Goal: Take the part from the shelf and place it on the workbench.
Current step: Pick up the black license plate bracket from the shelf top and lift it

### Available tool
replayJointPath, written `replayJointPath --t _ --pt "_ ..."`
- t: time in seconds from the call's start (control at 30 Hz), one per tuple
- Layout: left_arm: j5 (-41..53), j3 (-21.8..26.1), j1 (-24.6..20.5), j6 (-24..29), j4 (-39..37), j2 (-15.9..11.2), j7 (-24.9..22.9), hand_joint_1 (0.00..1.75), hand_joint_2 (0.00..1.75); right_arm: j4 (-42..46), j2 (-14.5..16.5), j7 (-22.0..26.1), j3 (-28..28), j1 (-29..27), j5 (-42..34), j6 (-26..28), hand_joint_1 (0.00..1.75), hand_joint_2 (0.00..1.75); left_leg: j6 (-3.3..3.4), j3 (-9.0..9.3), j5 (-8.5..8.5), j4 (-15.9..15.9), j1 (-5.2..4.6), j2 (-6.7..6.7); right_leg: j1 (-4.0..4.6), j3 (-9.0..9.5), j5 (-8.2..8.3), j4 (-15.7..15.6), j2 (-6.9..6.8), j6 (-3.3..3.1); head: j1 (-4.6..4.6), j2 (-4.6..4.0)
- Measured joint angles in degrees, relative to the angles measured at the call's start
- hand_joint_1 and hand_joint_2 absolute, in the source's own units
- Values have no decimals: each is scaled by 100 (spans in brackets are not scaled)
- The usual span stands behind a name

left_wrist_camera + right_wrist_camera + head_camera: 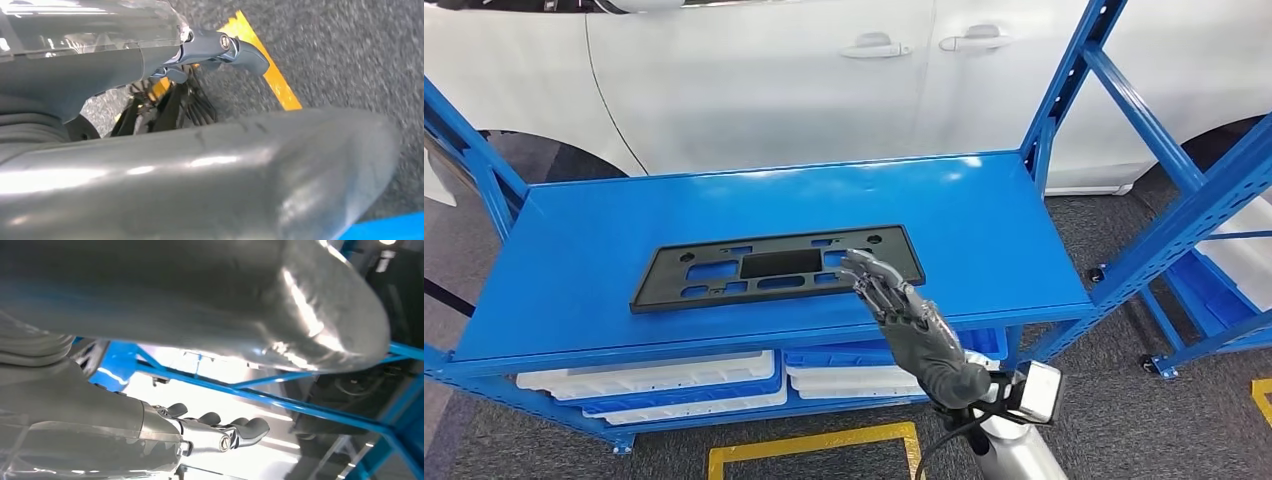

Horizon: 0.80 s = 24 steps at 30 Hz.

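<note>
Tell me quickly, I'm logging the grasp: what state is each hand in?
Left hand: holds nothing, hanging over the floor; open.
Right hand: open, fingers extended over the black part, not gripping it.

Lower right of the head view: a dark grey, many-fingered right hand [902, 312] with metallic segments — on a silver arm [1021, 455] bearing a white-edged camera box [1036, 392] and a black cable [944, 440].

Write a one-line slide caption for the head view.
Right hand reaches with spread fingers over a flat black plastic part lying on the blue metal shelf.
</note>
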State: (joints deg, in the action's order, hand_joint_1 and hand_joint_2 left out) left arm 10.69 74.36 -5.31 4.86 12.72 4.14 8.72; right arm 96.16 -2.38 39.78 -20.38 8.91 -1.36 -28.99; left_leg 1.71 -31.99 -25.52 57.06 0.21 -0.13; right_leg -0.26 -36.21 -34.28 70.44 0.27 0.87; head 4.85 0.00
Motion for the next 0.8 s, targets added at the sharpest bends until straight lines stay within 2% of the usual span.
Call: replayJointPath --t 0.03,0.07,0.1,0.17,0.2,0.23,0.3,0.33,0.4,0.43,0.5,0.53,0.57,0.6,0.63,0.67,0.7,0.73,0.8 --pt "0 -1 1 15 0 -1 -2 0 0 -61 -5 -8 -73 8 38 45 0 0 -5 14 -24 1 3 -2 -23 -193 -62 237 -1 29 0 0" --pt "0 -2 4 29 0 -1 -2 0 0 -130 -8 -16 -147 20 69 91 0 0 -15 39 -52 3 10 -5 -46 -309 -13 306 -4 56 0 0" --pt "0 -2 6 40 0 -1 -3 0 0 -195 -9 -25 -213 42 93 131 0 0 -31 74 -83 6 21 -9 -66 -318 161 169 -8 76 0 0" --pt "-1 -2 10 54 0 -1 1 0 0 -326 -10 -70 -329 120 185 250 0 87 -85 164 -157 15 43 -15 -98 -133 676 -487 -12 96 0 0" --pt "-1 -2 9 60 0 -2 5 0 0 -398 -10 -126 -385 176 294 358 0 131 -120 187 -191 29 45 -20 -92 -46 791 -803 -17 82 -1 0" --pt "-1 -2 7 67 0 -4 11 0 0 -477 -10 -217 -451 232 500 538 0 175 -161 189 -223 43 40 -21 -83 5 872 -994 -21 37 0 0" --pt "-1 -2 3 90 0 -7 21 0 0 -680 -4 -438 -639 359 1193 1103 0 175 -240 185 -262 80 25 -20 -55 19 848 -1091 -22 -83 1 0" --pt "-1 -2 -2 101 0 -7 30 0 0 -803 10 -537 -778 439 1619 1459 0 175 -275 186 -286 96 28 -15 -60 37 900 -1087 -14 -143 3 0" --pt "-1 -3 -13 114 -1 -5 55 0 0 -1065 72 -671 -1092 635 2314 2090 0 175 -323 127 -395 275 42 -12 -65 79 891 -1110 -5 -213 3 0" --pt "1 -5 -22 114 -1 -1 67 0 0 -1193 117 -721 -1248 732 2543 2327 0 175 -344 -2 -523 527 50 -10 -66 98 886 -1121 -5 -241 3 0" --pt "1 -8 -25 112 -2 8 75 0 0 -1421 198 -788 -1499 879 2776 2595 0 175 -376 -415 -852 1286 51 -8 -45 110 865 -1123 -10 -284 3 0" --pt "0 -9 -19 111 -2 10 78 0 0 -1511 222 -810 -1591 919 2837 2672 0 175 -379 -606 -954 1599 51 -8 -29 113 858 -1123 -11 -297 3 0" --pt "-1 -9 -10 110 -2 10 83 0 0 -1586 235 -834 -1673 953 2938 2778 0 175 -369 -721 -961 1748 50 -8 -13 120 850 -1122 -11 -308 3 0" --pt "-1 -9 -3 106 -2 10 90 0 0 -1649 246 -872 -1753 991 3100 2946 0 175 -345 -730 -854 1676 48 -8 1 132 844 -1122 -7 -315 3 0" --pt "-2 -9 1 98 -2 10 98 0 0 -1704 257 -926 -1831 1040 3327 3174 0 175 -312 -633 -647 1392 44 -8 14 148 837 -1122 -2 -318 3 0" --pt "-2 -9 0 86 -2 10 108 0 0 -1756 272 -995 -1913 1102 3603 3431 0 175 -270 -476 -395 988 36 -6 22 164 830 -1123 3 -318 3 0" --pt "-2 -9 -5 73 -2 9 115 0 0 -1812 294 -1086 -2001 1176 3914 3694 0 175 -236 -331 -229 608 19 -4 34 175 825 -1121 8 -312 3 0" --pt "3 -11 -15 61 -2 8 124 0 0 -1881 319 -1203 -2096 1259 4263 3948 0 175 -209 -228 -137 334 3 0 42 174 823 -1118 10 -296 3 0" --pt "7 -16 -26 49 -2 5 139 0 0 -2057 381 -1493 -2302 1415 5007 4391 0 175 -176 -173 -113 158 -26 0 51 167 821 -1119 11 -242 3 0"
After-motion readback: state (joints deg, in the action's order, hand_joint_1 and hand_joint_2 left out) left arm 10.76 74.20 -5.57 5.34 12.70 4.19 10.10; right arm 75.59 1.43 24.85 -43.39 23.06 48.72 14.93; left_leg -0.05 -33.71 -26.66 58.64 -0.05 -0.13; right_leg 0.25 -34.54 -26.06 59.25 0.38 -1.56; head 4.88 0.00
